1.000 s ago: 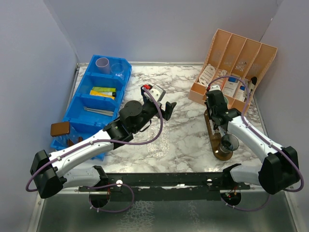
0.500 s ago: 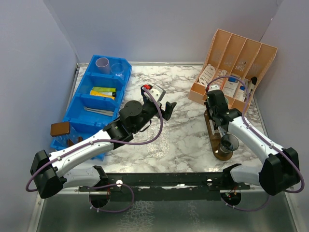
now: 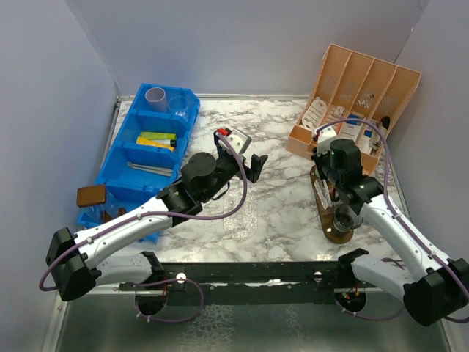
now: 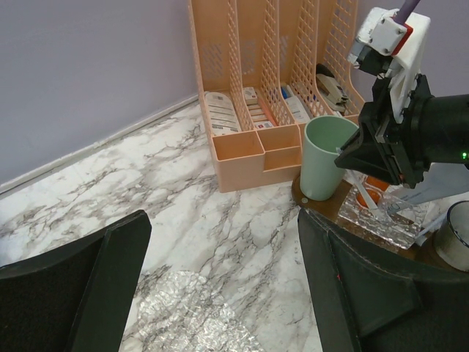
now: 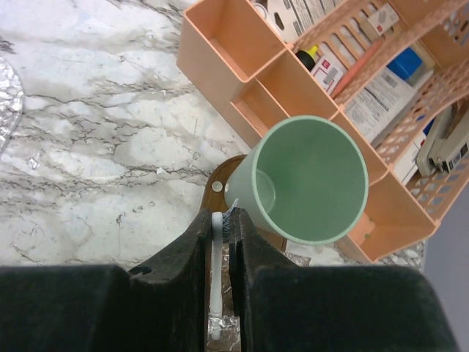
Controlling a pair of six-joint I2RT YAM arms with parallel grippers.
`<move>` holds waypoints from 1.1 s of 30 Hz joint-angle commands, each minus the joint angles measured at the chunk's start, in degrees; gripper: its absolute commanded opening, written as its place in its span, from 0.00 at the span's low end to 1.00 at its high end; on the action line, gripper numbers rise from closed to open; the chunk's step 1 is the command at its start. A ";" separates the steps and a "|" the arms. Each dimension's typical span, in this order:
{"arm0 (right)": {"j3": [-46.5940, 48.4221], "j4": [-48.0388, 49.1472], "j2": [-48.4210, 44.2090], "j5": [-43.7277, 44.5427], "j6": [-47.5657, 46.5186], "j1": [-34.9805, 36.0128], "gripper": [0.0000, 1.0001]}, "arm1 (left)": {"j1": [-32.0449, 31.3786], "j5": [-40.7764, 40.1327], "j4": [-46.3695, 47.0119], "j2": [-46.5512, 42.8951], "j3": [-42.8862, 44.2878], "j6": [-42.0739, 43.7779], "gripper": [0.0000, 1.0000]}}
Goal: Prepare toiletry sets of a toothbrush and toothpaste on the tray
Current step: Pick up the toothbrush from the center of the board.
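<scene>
**A:** What's different from a second ago?

**B:** The right gripper [image 5: 220,220]. Its fingers have drawn together and now pinch the white handle of the toothbrush [image 5: 217,253], low in the centre of the wrist view, with the bristles just showing at the fingertips. From above, that arm's wrist has also swung a little toward the right of the frame.

**A:** And the left?

**B:** The left gripper [image 4: 223,235] hasn't budged. Its fingers are spread wide with nothing between them, over the marble table [image 4: 183,205].

**A:** Where's the cup?

**B:** The green cup [image 5: 308,180] stands upright at the upper end of the brown tray [image 3: 338,236], just beside the brush head. It looks empty inside. The dark cup [image 3: 347,218] sits at the tray's lower end.

**A:** So what does that mean for the task?

**B:** I'd say the brush is now secured. Lifting it and dropping it into the green cup looks like the next step, so that set isn't finished yet.
</scene>
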 commanded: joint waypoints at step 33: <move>-15.38 21.06 -9.77 -19.92 -32.65 -0.18 0.05 | 0.35 1.02 2.04 -1.88 -0.65 -1.00 0.85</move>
